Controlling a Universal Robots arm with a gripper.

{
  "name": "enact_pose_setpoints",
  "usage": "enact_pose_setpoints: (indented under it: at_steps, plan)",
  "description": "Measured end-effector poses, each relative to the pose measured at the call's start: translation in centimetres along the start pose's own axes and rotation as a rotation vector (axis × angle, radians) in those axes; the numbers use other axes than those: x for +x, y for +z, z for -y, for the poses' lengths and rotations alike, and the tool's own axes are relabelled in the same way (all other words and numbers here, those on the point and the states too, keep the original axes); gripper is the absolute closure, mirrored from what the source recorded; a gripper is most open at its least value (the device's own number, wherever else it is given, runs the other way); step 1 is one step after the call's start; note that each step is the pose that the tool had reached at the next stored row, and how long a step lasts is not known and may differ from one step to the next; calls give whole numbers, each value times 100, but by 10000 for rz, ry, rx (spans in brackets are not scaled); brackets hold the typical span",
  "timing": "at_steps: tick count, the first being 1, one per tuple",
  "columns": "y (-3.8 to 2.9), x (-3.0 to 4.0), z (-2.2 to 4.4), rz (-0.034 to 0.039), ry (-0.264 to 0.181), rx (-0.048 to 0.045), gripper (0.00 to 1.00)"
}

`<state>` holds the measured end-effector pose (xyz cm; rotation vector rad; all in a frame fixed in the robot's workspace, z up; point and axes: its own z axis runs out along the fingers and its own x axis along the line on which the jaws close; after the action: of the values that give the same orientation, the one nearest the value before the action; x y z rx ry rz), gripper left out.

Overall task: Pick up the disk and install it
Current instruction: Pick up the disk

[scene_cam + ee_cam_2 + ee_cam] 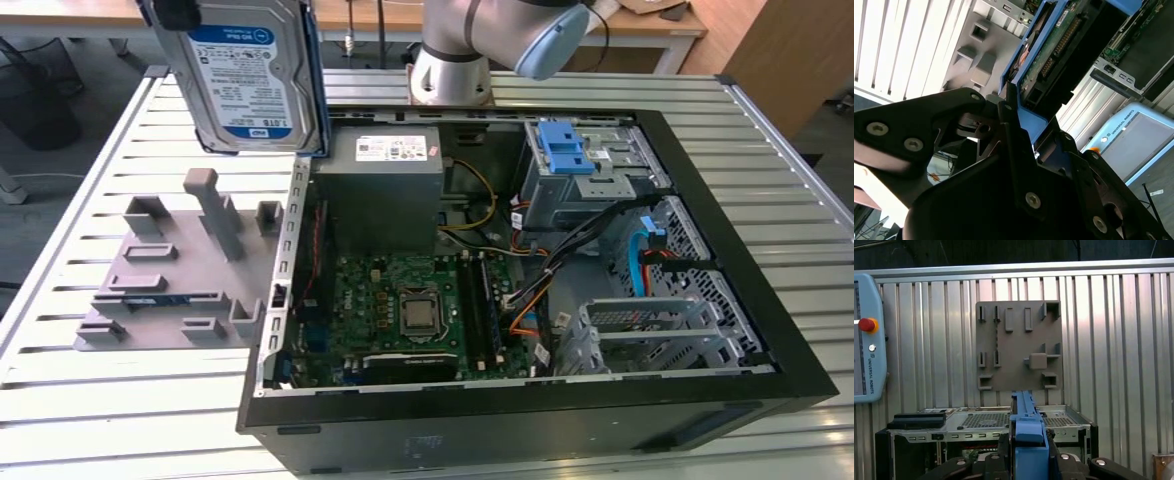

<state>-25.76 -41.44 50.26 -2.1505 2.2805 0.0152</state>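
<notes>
Table (80, 170): slatted metal, carries the lot.

PC case (534, 430): lies on its side with the cover off, board and cabling exposed. The grey power-supply box (387, 180) sits at the far end. A metal drive cage (594, 180) with a blue latch (567, 150) is beside it, towards the exterior view's right. A second cage (654, 330) sits nearer the front.

Fixture plate (200, 300): grey, on the table at the exterior view's left of the case.

Disk (254, 70): off the table and held aloft on edge, label facing the exterior camera. It hangs over the far end of the fixture plate near the case's corner and looks clear of both. The first wrist view looks along its blue carrier (1026, 415) towards the plate.

Claw (1026, 122): clamped on one end of the carrier, with the fingers (1009, 120) pinching the frame from both sides. The circuit-board face is open to the second wrist view.

Handling, as a judgement:
- The body is rigid metal, dense for its size, and won't flex.
- The plastic carrier probably gives a little.
- Holding by one end means a long lever, so it may swing or pivot in the grip on fast moves.
- The metal lid is smooth and likely slippery, so the carrier rails make the better purchase.
- Keep off the board and the connector edge.
- It is shock-sensitive: no knocks against the cage walls, and no dropping.
</notes>
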Motion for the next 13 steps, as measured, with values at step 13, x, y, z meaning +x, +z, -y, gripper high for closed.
enact_pose_setpoints:
  at_steps: [13]
  plan:
    - [0, 7, 43, -1, 1, 0, 64]
